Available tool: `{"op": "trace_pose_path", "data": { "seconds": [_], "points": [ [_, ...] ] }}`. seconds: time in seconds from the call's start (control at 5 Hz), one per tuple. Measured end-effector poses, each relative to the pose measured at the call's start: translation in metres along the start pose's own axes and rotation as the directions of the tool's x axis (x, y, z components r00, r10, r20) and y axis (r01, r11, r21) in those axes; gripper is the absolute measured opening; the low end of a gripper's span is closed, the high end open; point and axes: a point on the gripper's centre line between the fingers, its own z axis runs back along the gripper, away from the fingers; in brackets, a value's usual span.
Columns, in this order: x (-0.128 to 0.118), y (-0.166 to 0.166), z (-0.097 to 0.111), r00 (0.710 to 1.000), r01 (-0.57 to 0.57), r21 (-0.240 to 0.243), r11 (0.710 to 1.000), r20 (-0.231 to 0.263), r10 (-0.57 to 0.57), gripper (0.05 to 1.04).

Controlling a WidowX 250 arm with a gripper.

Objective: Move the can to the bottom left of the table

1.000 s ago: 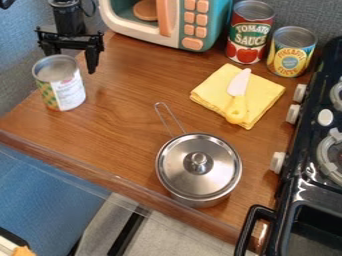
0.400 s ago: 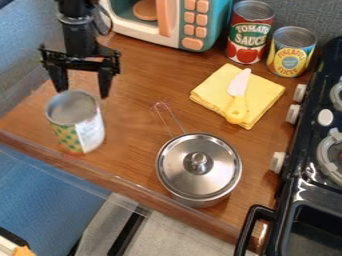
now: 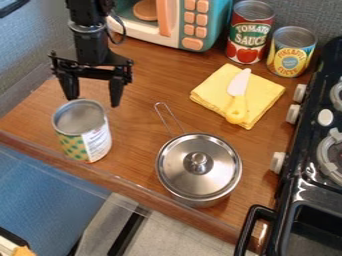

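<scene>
The open can point(image 3: 81, 131), silver inside with a green-and-yellow and white label, stands upright at the lower left of the wooden table point(image 3: 137, 135), close to its front edge. My black gripper point(image 3: 92, 99) hangs just behind the can with its fingers spread wide and open. One fingertip is behind the can's rim, the other a little off its right side. Whether they touch the can I cannot tell.
A lidded metal pot point(image 3: 199, 167) stands right of the can, its handle angled back. Behind are a yellow cloth point(image 3: 267, 95) with a knife point(image 3: 238, 97), two cans and a toy microwave point(image 3: 194, 25). The black stove point(image 3: 300, 165) borders the right.
The can has moved toward the front edge and to the right, staying upright. My gripper has come forward and right along with it, its fingers still apart.
</scene>
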Motion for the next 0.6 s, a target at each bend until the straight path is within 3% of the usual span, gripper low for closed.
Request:
{"op": "trace_pose_path", "data": {
  "seconds": [0.2,0.4,0.6],
  "points": [
    [0.011,-0.008,0.018,0.996,0.082,-0.054,0.995,0.052,-0.079,0.999],
    [0.017,-0.018,0.034,0.975,0.22,-0.073,0.973,0.059,-0.216,0.999],
    [0.017,-0.027,0.042,0.945,0.326,-0.05,0.944,0.055,-0.323,0.999]
  ]
}}
